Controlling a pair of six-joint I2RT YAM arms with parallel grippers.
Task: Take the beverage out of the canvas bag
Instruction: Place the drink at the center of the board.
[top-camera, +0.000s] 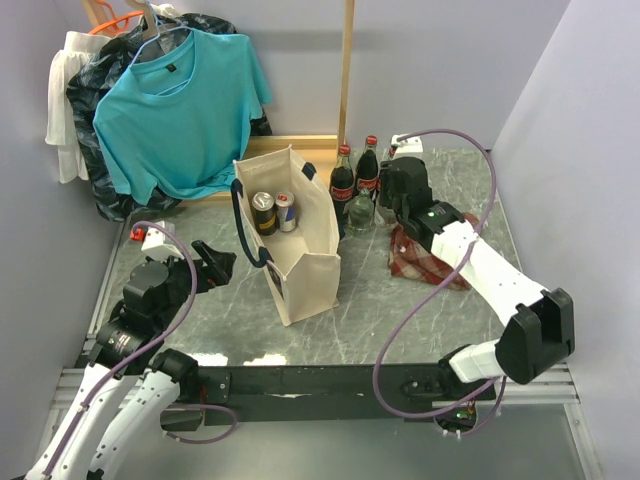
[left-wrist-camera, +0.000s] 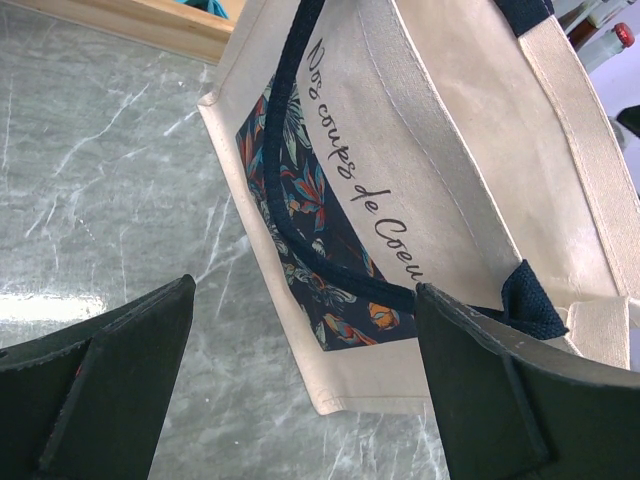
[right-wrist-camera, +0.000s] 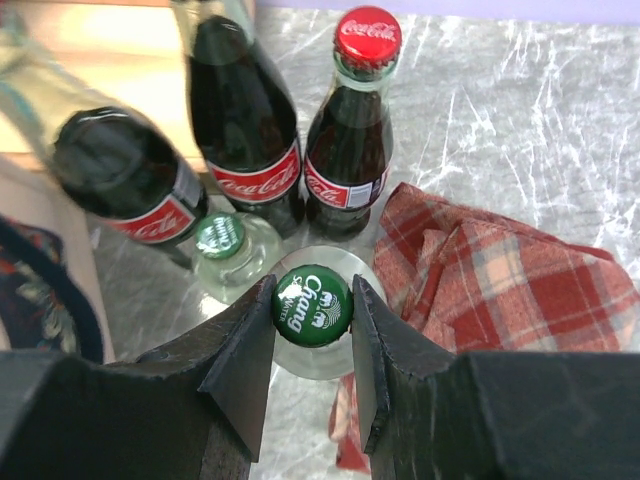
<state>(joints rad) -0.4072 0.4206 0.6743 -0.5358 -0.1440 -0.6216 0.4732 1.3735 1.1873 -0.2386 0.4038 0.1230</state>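
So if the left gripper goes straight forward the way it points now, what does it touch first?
Most likely the canvas bag: its printed side, with the navy handle across it, lies ahead of the open left gripper. Depth is unclear.

Tall cream canvas bag (top-camera: 300, 245): mouth open upward. Navy loop handle (top-camera: 238, 215) hangs at its left; dark cola bottles (top-camera: 343, 182) and green-capped clear bottle (right-wrist-camera: 311, 305) crowd its right.

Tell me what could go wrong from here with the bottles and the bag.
The right gripper pinches the green-capped bottle by its cap alone, with the cola bottles close by; a sideways move could knock them over. Two cans sit in the canvas bag, and the left gripper is open beside it, holding nothing, so the bag might tip when a can is pulled.
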